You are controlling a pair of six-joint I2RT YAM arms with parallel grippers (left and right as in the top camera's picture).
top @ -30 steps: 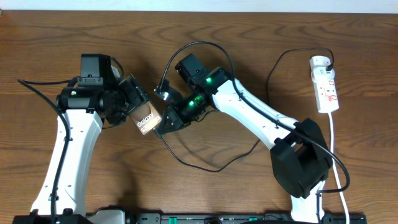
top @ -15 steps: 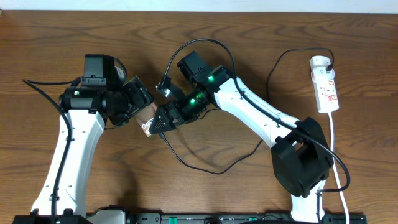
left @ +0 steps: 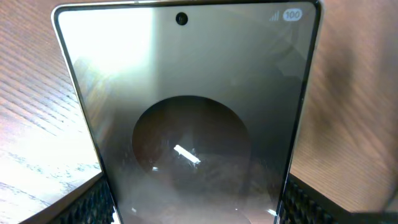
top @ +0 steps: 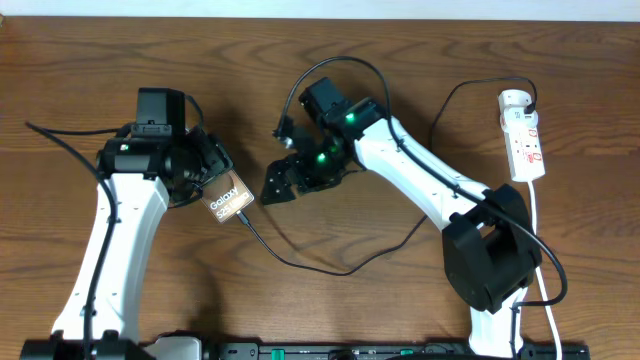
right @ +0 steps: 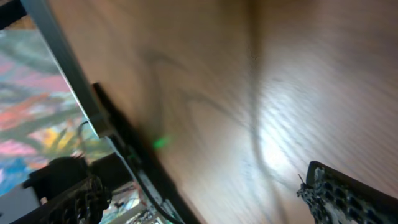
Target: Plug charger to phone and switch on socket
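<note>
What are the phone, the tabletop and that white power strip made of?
Phone: glossy glass front, judging by the reflections; thin silvery frame, probably metal. Table: brown wood or wood-look laminate, with streaky grain showing. Power strip: smooth white casing, most likely moulded plastic.

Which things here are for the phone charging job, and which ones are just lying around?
For the job:
- phone
- charger, the thin black cable that reaches the phone
- socket
- white cord feeding the socket

Just lying there:
- wooden table under it all
</note>
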